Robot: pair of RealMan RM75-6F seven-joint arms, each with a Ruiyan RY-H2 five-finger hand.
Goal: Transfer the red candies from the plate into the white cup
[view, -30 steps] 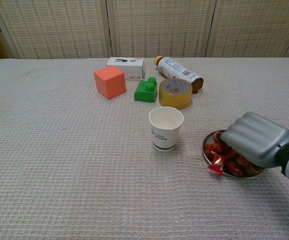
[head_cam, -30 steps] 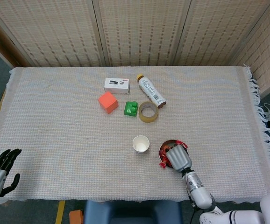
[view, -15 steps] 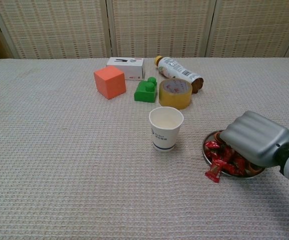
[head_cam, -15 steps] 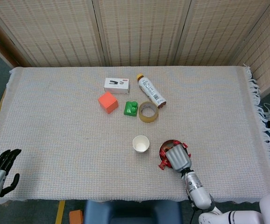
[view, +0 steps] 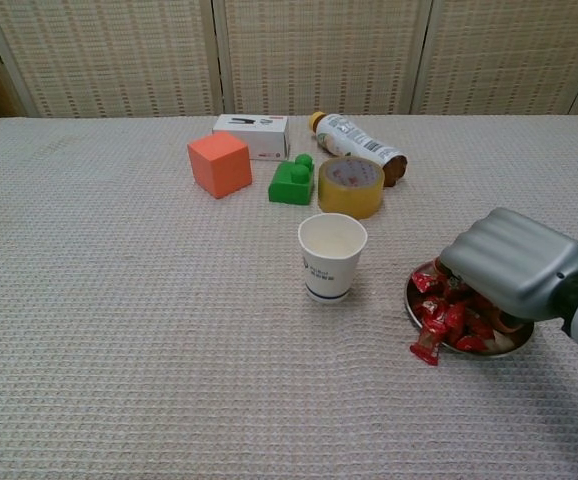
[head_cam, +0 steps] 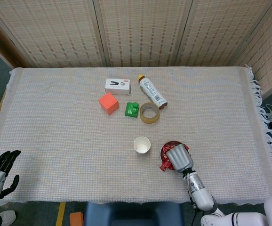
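Chest view: right hand (view: pixel 514 272) curled, knuckles up, over plate (view: pixel 414 312); its grasp cannot be told.

Red candies (view: pixel 447 318), white cup (view: pixel 331 256), orange cube (view: pixel 219 164), green block (view: pixel 291 182), yellow tape (view: pixel 350 186).

Looks like a robot lab test setup: cloth-covered counter (head_cam: pixel 56 117) filling the frame, woven folding screens (head_cam: pixel 140 30) along the top, random props like a tape roll (head_cam: pixel 149 113) mid-frame.
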